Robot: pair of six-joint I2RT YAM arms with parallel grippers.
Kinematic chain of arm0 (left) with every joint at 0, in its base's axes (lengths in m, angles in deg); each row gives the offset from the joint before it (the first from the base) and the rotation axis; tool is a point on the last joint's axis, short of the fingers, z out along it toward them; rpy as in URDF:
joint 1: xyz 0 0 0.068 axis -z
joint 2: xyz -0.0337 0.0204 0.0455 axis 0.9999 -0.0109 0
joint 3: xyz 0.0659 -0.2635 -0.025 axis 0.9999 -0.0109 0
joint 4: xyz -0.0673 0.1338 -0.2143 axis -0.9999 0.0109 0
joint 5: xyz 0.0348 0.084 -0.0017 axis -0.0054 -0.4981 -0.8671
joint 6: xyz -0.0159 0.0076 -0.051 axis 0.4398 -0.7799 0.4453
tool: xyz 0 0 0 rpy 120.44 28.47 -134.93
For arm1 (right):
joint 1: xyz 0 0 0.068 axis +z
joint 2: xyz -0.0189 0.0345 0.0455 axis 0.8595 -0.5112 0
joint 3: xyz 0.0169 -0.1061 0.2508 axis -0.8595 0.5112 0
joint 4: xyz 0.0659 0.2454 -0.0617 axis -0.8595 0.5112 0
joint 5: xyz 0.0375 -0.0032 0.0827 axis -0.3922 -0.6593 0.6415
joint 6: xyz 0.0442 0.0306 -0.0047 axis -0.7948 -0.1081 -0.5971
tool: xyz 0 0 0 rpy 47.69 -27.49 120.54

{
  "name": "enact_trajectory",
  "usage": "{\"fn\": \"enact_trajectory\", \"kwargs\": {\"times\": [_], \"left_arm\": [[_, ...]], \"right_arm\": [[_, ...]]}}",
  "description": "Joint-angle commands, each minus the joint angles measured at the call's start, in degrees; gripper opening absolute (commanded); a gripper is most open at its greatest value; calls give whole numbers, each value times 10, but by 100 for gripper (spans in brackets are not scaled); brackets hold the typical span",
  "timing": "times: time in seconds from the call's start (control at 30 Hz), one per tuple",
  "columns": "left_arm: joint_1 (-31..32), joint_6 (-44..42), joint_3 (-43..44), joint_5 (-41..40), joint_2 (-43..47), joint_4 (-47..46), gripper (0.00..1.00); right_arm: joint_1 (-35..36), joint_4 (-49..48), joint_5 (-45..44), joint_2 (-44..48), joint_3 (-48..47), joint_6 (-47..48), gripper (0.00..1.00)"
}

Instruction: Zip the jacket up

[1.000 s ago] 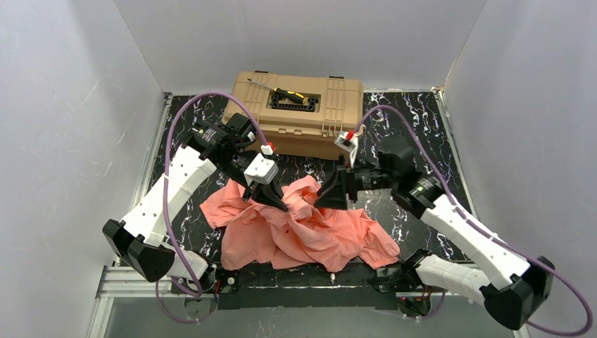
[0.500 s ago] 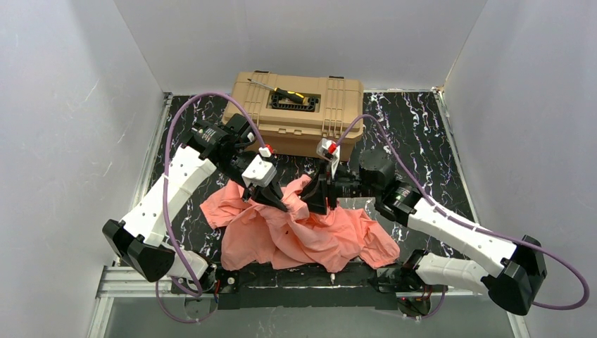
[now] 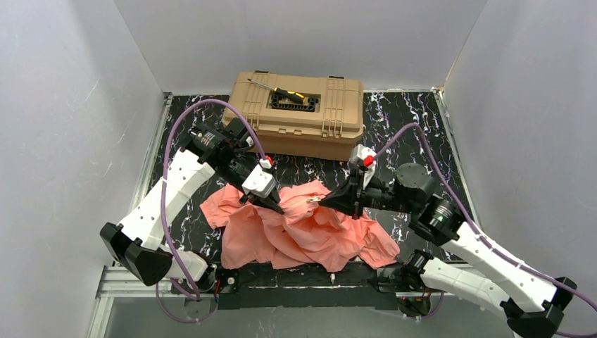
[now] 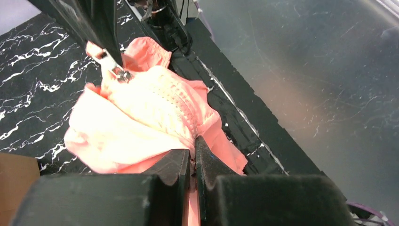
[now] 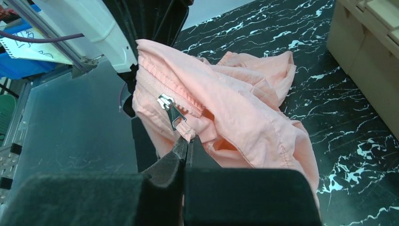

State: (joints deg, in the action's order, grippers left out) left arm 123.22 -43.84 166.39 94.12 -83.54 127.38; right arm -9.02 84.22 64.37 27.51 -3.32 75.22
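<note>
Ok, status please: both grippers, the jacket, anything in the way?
Left gripper shut on jacket fabric. Right gripper shut on jacket at the zipper pull. Jacket crumpled between them. Tan toolbox behind, apart from it.

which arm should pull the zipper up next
Right: the right gripper is shut at the zipper pull, while the left gripper pinches the jacket along the zipper line, anchoring it.

Robot lab test cell: plain white walls (image 3: 70, 105), black marbled tabletop (image 3: 422, 120), aluminium rail frame (image 3: 134, 282), tan toolbox (image 3: 303, 125).
</note>
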Motion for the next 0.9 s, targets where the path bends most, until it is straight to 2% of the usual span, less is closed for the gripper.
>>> {"fn": "enact_trajectory", "kwargs": {"times": [0.0, 0.23, 0.47, 0.53, 0.67, 0.8, 0.87], "left_arm": [[-3, -37, -13, -31, 22, 20, 0], [-3, -41, -33, -61, 39, -16, 0], [-3, -47, -50, -85, 57, -33, 0], [-3, -53, -55, -103, 66, -33, 0], [-3, -76, -80, -135, 91, -36, 0], [-3, -89, -101, -149, 106, -39, 0], [-3, -89, -103, -154, 109, -41, 0]], "right_arm": [[-4, 70, -35, 24, -16, 15, 1], [-4, 100, 10, 24, -20, 8, 1], [-4, 150, 49, -29, -64, 30, 1], [-4, 200, 20, -33, -85, 52, 1], [-5, 273, -111, -13, -105, 71, 1], [-5, 279, -188, 8, -89, 53, 1], [-5, 271, -188, 18, -81, 46, 1]]}}
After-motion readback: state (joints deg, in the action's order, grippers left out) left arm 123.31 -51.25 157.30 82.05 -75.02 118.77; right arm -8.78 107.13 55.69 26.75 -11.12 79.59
